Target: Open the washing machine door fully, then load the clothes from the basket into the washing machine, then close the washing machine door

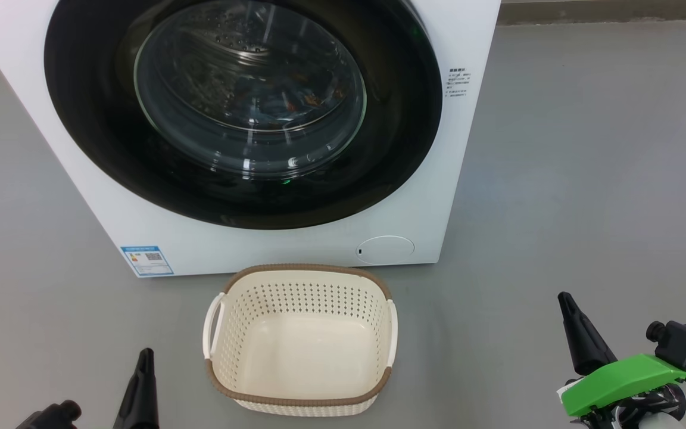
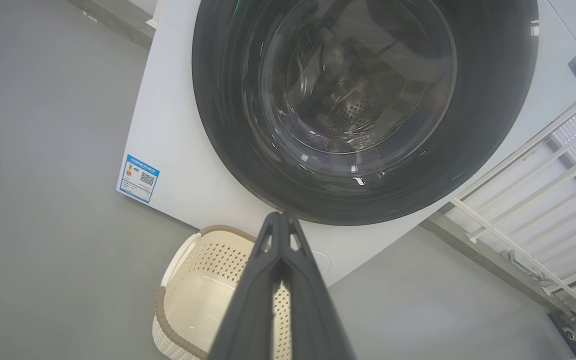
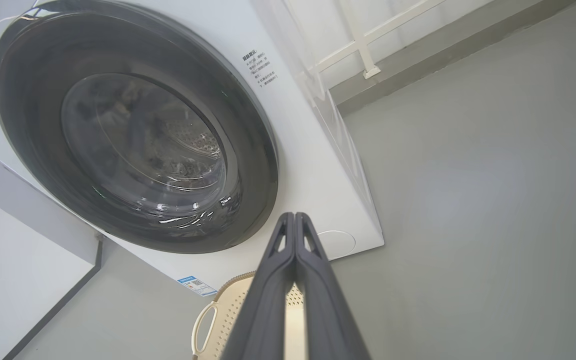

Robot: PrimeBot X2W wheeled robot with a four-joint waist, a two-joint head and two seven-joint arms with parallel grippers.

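Both grippers are hanging back with jaws pressed together on nothing, the left gripper [image 1: 146,357] and the right gripper [image 1: 569,307] either side of the basket [image 1: 295,398]. It's sitting empty just in front of the washing machine [image 1: 331,238]. The clothes [image 1: 310,100] are showing through the washing machine door [image 1: 93,119], which is looking closed. My worry is it's not actually latching, or fabric's catching in the seal. Can't tell from here.

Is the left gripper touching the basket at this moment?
Apart. The head view shows bare grey floor between the shut left gripper and the basket, beside its left handle.
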